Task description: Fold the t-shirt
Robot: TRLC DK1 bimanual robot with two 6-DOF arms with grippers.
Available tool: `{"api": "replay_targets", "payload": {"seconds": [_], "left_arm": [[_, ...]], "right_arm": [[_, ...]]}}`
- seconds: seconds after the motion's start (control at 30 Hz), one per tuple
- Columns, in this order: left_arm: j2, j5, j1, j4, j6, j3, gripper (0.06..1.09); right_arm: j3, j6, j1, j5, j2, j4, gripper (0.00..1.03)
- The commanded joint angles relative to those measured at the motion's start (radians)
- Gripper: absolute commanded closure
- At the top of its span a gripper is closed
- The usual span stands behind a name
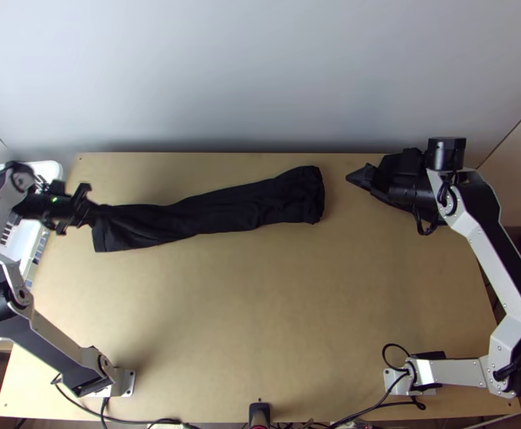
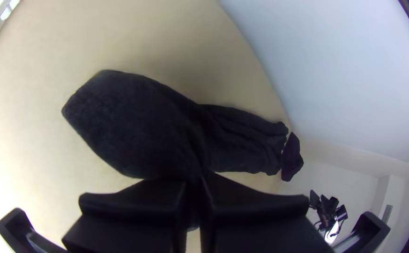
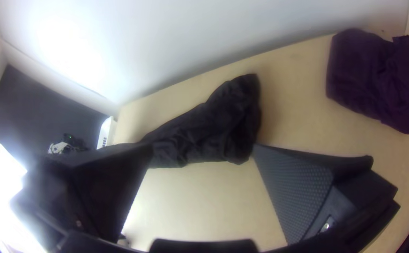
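At worktop (image 1: 260, 307) left: left gripper (image 2: 196, 187), clamped on end of black t-shirt (image 1: 224, 209); right gripper (image 3: 203, 147), spread wide. Advised: carry end rightward, low, edges aligned.

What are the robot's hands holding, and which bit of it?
The left gripper is holding the long, bunched-up black shirt near the far corner of its left end in the top view. The right gripper is open and holds nothing.
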Motion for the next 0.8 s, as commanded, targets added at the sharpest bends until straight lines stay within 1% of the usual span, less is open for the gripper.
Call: {"api": "replay_targets", "payload": {"seconds": [0.0,0.17,0.43,0.47,0.63,0.67,0.77], "left_arm": [[0.007,-0.046,-0.177,-0.015,-0.095,0.111,1.05],[0.03,-0.084,-0.332,-0.015,-0.172,0.194,1.05],[0.137,-0.162,-0.56,-0.003,-0.31,0.39,1.05],[0.218,-0.179,-0.648,0.017,-0.365,0.505,1.05],[0.36,-0.198,-0.754,0.017,-0.411,0.686,1.05],[0.383,-0.207,-0.772,0.034,-0.432,0.717,1.05],[0.41,-0.207,-0.823,0.163,-0.517,0.721,1.05]], "right_arm": [[-0.07,0.0,0.008,0.003,-0.03,0.023,0.04],[-0.118,-0.003,-0.006,0.003,-0.052,0.044,0.04],[-0.268,-0.002,-0.028,0.001,-0.129,0.12,0.04],[-0.333,0.0,-0.028,0.001,-0.161,0.155,0.04],[-0.393,-0.005,-0.031,0.001,-0.178,0.173,0.04],[-0.406,-0.002,-0.031,0.001,-0.184,0.178,0.04],[-0.446,0.0,-0.028,0.001,-0.202,0.184,0.04]]}}
